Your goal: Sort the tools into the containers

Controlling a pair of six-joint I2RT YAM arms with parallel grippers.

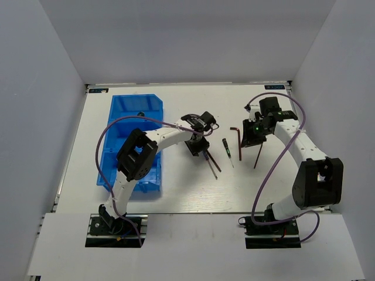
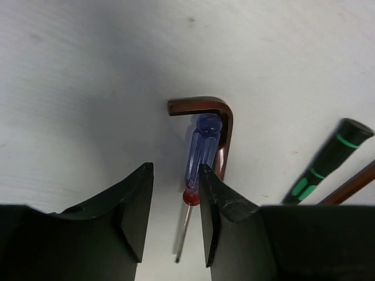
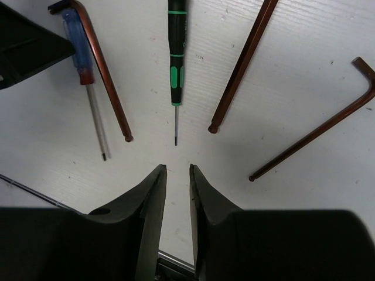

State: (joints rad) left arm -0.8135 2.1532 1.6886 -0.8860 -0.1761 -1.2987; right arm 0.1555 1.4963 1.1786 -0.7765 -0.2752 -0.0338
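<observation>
A blue-handled screwdriver (image 2: 202, 149) lies on the white table inside the bend of a red-brown hex key (image 2: 225, 126). My left gripper (image 2: 174, 170) is open and low over it; the shaft lies between the jaws and the right finger (image 2: 214, 193) touches the handle's red collar. In the right wrist view the same pair lies at upper left, screwdriver (image 3: 79, 47) and hex key (image 3: 105, 76). A slim dark-green screwdriver (image 3: 177, 52) and two more hex keys (image 3: 243, 64) (image 3: 316, 137) lie ahead of my right gripper (image 3: 177, 171), which is narrowly open, empty and above the table.
The translucent blue bins (image 1: 132, 108) stand in a row at the left, beside the left arm; a small dark item (image 1: 140, 113) lies in the far one. The tools lie in a cluster mid-table (image 1: 227, 149) between both grippers. White walls enclose the table.
</observation>
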